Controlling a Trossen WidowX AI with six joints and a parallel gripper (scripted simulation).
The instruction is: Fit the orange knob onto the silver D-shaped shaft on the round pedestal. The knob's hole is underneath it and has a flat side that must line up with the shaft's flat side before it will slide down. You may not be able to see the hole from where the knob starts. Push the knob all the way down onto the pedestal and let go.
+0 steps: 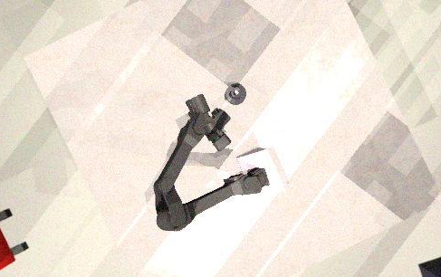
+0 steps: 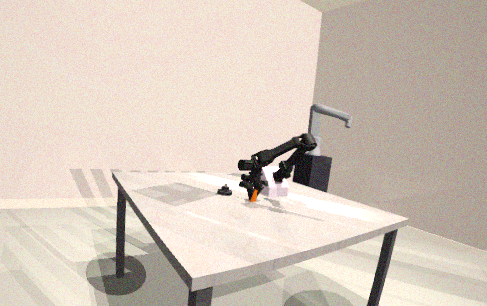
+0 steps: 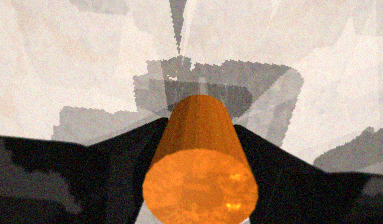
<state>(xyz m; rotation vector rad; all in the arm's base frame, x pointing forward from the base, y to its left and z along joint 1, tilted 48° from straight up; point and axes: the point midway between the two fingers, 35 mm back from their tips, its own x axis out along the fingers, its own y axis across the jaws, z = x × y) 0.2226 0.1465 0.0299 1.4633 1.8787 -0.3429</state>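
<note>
The orange knob (image 2: 254, 195) (image 3: 199, 185) stands on the table, its plain round top facing the wrist camera; its underside and hole are hidden. My gripper (image 2: 253, 194) (image 3: 200, 127) points down, shut on the knob, with a dark finger against each side. In the top view the arm hides the knob and fingertips. The round dark pedestal (image 1: 229, 100) (image 2: 224, 192) stands a short way from the gripper, up and right of it in the top view. Its small silver shaft (image 1: 235, 92) points up; its flat side is too small to make out. The wrist view does not show the pedestal.
A white block (image 1: 265, 159) (image 2: 279, 190) stands on the table (image 1: 87, 90) (image 2: 211, 240) beside the arm's base (image 1: 254, 181). The arm bends out to an elbow (image 1: 173, 217) and back. Strong shadows and light bands cross the table top.
</note>
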